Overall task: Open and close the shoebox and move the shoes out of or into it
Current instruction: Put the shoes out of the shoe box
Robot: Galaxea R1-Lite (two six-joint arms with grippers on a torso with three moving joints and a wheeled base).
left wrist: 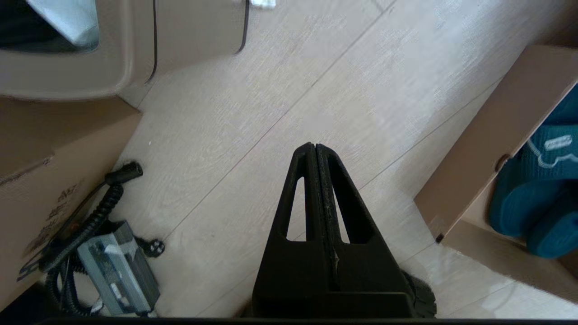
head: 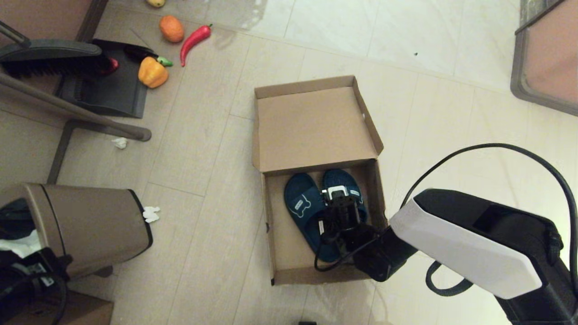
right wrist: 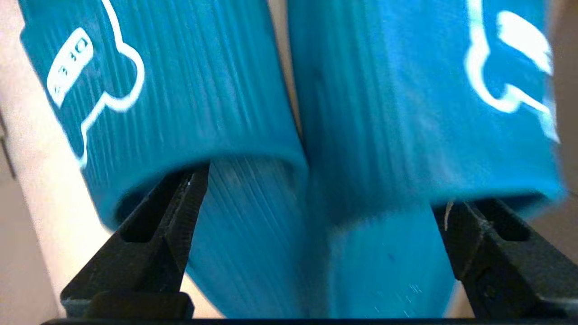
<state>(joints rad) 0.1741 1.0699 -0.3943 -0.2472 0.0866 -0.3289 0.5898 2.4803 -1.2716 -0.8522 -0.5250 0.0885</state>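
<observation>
The brown cardboard shoebox (head: 270,234) lies on the floor with its hinged lid (head: 311,128) folded back flat. Both teal slide shoes lie side by side in it, the left shoe (head: 301,204) and the right shoe (head: 339,179). My right gripper (head: 336,198) reaches down into the box over them. In the right wrist view it (right wrist: 321,193) is open wide, with one fingertip under the strap of each shoe (right wrist: 180,90) (right wrist: 397,113). My left gripper (left wrist: 312,146) is shut and empty, hovering over bare floor left of the box (left wrist: 492,135).
A brown trash bin (head: 86,225) stands at the left. A dustpan (head: 108,85), a yellow pepper (head: 152,72), a red chilli (head: 193,41) and an orange (head: 171,28) lie at the far left. A printed carton (left wrist: 40,180) and a power adapter (left wrist: 117,271) sit near my left arm.
</observation>
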